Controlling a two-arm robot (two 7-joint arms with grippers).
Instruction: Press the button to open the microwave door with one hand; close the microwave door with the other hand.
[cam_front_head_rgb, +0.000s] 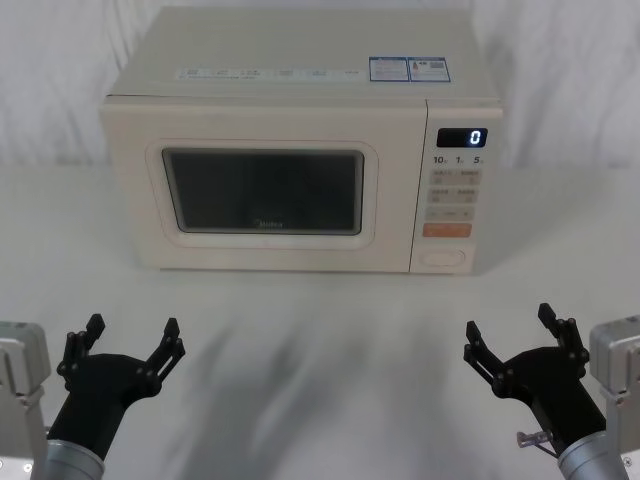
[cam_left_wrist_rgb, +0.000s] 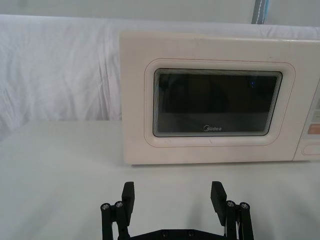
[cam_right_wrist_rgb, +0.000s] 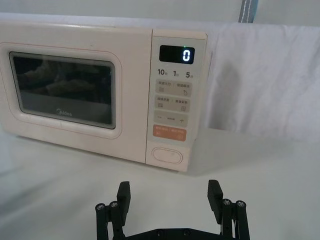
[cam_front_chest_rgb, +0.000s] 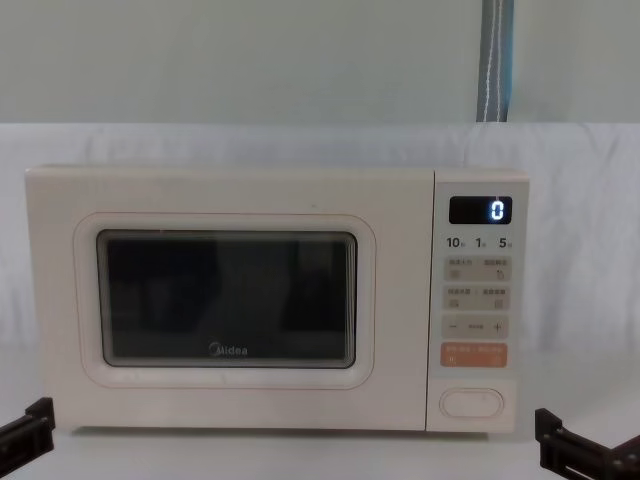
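1. Microwave door (cam_front_head_rgb: 262, 195) is shut, flush with the front of the cream microwave (cam_front_head_rgb: 300, 70), which sits toward the back of the white table (cam_front_head_rgb: 320, 330).
2. Door takes up the left and middle of the front. Its dark window (cam_front_chest_rgb: 227, 298) sits in a raised rounded frame, with a small Midea logo under the glass.
3. Control panel (cam_front_head_rgb: 458, 190) is the narrow strip on the right of the door. Display (cam_front_chest_rgb: 480, 210) reads 0.
4. Below the display: rows of pale keys, then an orange bar (cam_front_chest_rgb: 474, 354), then a white oval button (cam_front_chest_rgb: 472, 402) at the bottom.
5. Left gripper (cam_front_head_rgb: 130, 335) hangs low at the near left over the table, well apart from the microwave. Fingers spread wide, nothing between them. Its wrist camera looks straight at the door.
6. Right gripper (cam_front_head_rgb: 510, 330) hangs low at the near right, well apart from the microwave. Fingers spread wide, nothing held. Its wrist camera faces the control panel and the oval button (cam_right_wrist_rgb: 168, 154).
7. White cloth (cam_left_wrist_rgb: 60, 70) hangs behind the microwave.
8. Stickers (cam_front_head_rgb: 408, 68) lie on top of the microwave, toward its right front.
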